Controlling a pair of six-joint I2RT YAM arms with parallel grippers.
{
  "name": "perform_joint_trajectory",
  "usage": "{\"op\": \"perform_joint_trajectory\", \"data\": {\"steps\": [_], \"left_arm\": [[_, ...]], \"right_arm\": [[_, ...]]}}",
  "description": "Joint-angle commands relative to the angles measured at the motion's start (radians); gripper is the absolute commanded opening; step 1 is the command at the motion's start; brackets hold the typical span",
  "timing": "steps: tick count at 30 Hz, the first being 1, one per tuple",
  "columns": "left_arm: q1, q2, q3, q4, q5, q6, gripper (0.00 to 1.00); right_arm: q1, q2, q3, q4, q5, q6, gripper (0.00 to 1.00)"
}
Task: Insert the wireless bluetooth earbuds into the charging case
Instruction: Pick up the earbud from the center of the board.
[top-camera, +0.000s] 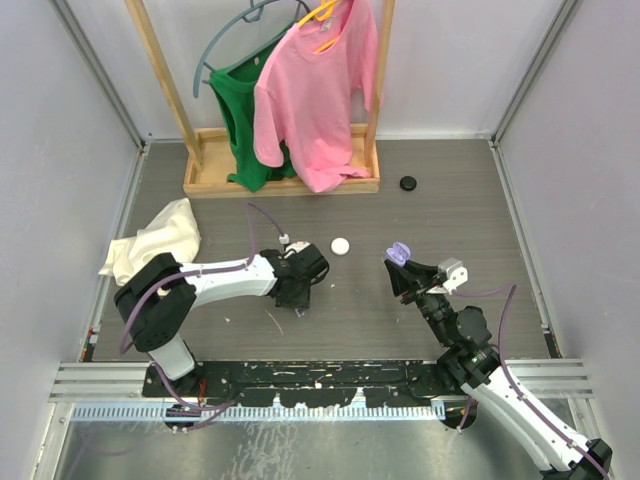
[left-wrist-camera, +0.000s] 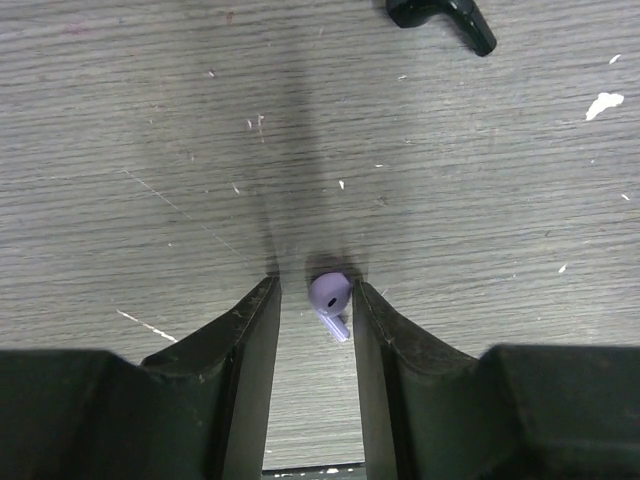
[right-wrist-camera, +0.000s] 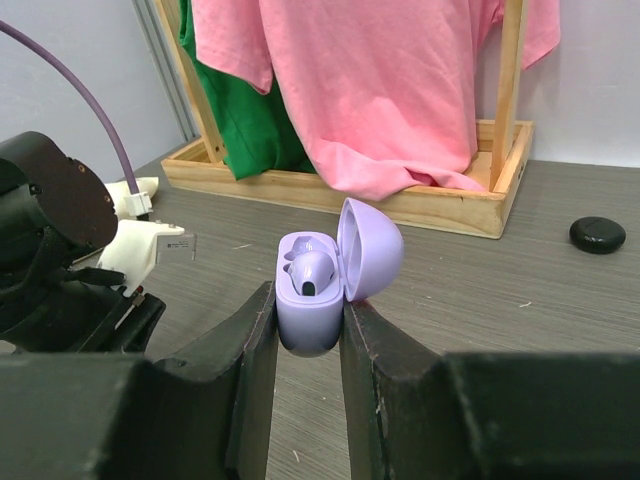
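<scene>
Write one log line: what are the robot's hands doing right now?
left hand: straddles lilac earbud on table | right hand: holds open lilac case, second earbud seated

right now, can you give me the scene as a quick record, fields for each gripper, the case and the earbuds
left gripper: down at the table, jaws open around loose lilac earbud
right gripper: shut on lilac charging case, upright
case lid: open
inside case: one seated earbud
also on table: black earbud
</scene>
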Motion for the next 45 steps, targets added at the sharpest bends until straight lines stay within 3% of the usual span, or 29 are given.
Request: {"op": "perform_joint_trajectory", "data": {"steps": [1, 22, 37, 45], "left_arm": [[0.003, 0.014, 0.039, 0.027, 0.030, 0.024, 0.35], [0.000, 0.026, 0.085, 0.060, 0.134, 0.156, 0.33], [-0.017, 0.054, 0.153, -0.101, 0.011, 0.112, 0.36], [-0.031, 0.099, 0.175, -0.100, 0.027, 0.113, 0.36]], "right_arm": [[0.003, 0.006, -0.010, 0.063, -0.001, 0.002, 0.01], [0.002, 0.017, -0.010, 0.069, -0.002, 0.003, 0.01], [0.003, 0.020, -0.010, 0.071, -0.001, 0.004, 0.01], [0.002, 0.026, -0.009, 0.071, 0.002, 0.005, 0.01]]}}
